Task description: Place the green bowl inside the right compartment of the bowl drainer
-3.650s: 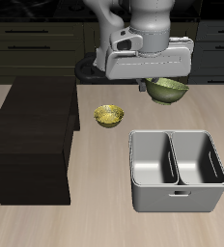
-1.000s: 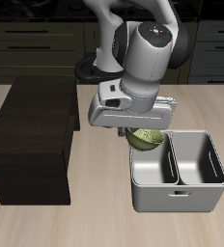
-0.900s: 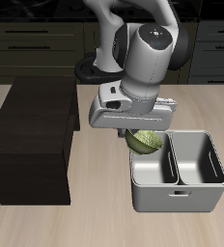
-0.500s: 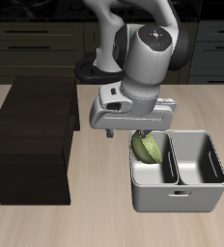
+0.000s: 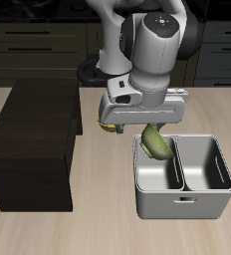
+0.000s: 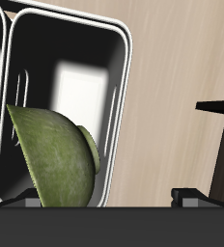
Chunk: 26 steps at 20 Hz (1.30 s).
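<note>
The green bowl (image 5: 157, 145) stands steeply tilted on its edge at the rim of the bowl drainer (image 5: 183, 204), over the well nearer the dark cabinet, with its lower part inside that well. In the wrist view the green bowl (image 6: 58, 162) shows its rounded outside and foot ring against that well of the bowl drainer (image 6: 124, 87). My gripper (image 5: 152, 126) hangs tilted just above the bowl. One finger (image 6: 186, 194) shows far out to the side, so the jaws look spread apart and open. The other finger is hidden behind the bowl.
A dark brown-black cabinet block (image 5: 33, 144) stands beside the drainer. A yellow bowl (image 5: 104, 126) peeks out from under my hand, between cabinet and drainer. The drainer's other well (image 5: 205, 164) holds nothing.
Since the earliest frame I carried the bowl from the back of the table forward over the drainer. In the last second it tipped a little further, and my hand rose and tilted.
</note>
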Available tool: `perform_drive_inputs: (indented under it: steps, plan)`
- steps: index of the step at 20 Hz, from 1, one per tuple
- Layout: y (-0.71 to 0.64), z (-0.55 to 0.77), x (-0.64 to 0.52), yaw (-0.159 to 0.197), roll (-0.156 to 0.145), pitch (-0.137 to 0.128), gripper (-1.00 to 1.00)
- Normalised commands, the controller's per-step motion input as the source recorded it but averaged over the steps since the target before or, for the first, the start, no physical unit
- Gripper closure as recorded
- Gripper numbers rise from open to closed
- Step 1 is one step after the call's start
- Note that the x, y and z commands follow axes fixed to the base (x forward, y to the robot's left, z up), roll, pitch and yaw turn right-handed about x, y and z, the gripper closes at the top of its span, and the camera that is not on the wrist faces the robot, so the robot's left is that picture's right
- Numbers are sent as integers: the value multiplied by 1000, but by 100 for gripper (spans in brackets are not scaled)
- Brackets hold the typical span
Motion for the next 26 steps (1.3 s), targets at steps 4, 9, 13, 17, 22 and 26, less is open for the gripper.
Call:
perform_drive_inputs:
  steps: [4, 9, 13, 17, 22, 26]
  plan:
    - [13, 121, -37, -23, 10, -13, -100]
    - [-48, 65, 10, -4, -16, 4, -100]
    - [-66, -22, -31, -7, -14, 11, -100]
    - [-81, -5, 16, 1, -14, 3, -100]
    - [-74, 36, 19, -7, -10, -8, -100]
    - [-53, 93, 5, -11, 8, -18, -100]
